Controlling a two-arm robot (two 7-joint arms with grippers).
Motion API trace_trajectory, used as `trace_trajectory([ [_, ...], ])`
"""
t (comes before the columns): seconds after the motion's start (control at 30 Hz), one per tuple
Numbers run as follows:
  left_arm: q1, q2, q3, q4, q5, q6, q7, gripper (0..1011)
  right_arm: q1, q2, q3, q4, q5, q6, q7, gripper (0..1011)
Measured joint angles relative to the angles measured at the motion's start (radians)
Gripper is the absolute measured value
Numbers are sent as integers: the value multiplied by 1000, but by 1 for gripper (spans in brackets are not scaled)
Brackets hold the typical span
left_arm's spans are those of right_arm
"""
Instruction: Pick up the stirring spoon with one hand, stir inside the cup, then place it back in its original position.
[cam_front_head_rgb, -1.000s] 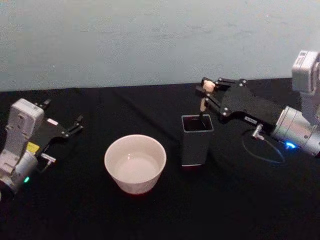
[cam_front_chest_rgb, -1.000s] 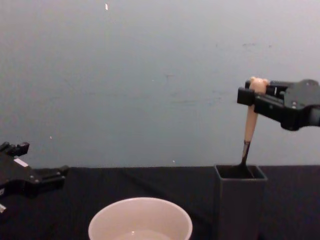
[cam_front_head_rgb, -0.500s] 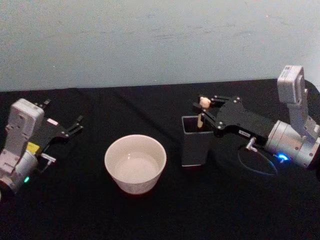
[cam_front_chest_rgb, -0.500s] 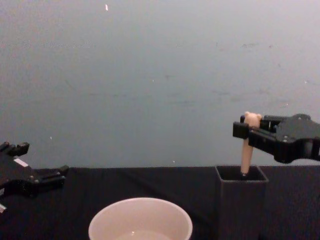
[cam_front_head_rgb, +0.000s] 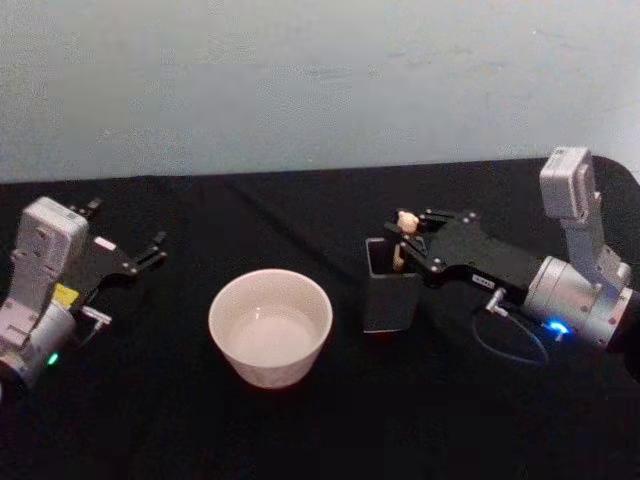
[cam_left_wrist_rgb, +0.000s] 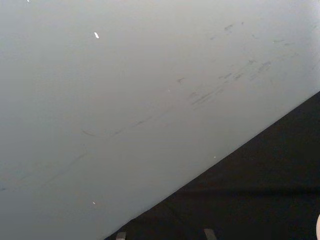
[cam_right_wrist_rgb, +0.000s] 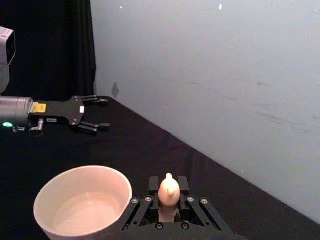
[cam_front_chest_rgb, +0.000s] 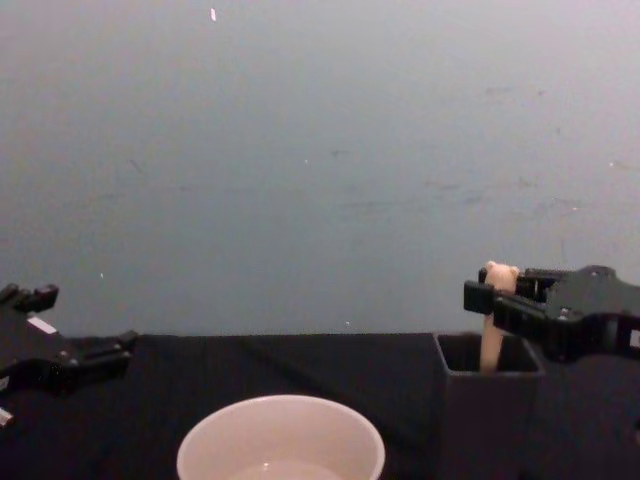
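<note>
Right gripper, centre-right, pinches stirring spoon standing in dark grey holder; cup centre; left gripper, far left, spread.

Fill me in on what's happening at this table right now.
The right gripper is shut on the stirring spoon near its bear-head top, with the spoon standing upright inside the dark grey holder; its bowl end is hidden by the holder's walls. The cream cup sits beside the holder, nearer the robot's left. The left gripper is parked off at the left, jaws open, holding nothing.
</note>
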Motion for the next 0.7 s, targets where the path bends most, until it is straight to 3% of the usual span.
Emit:
trace_trajectory([
  [0.7,0,0,0,0,0,0,0,1001,-10,-12,3,9,-16,15,-27,212],
])
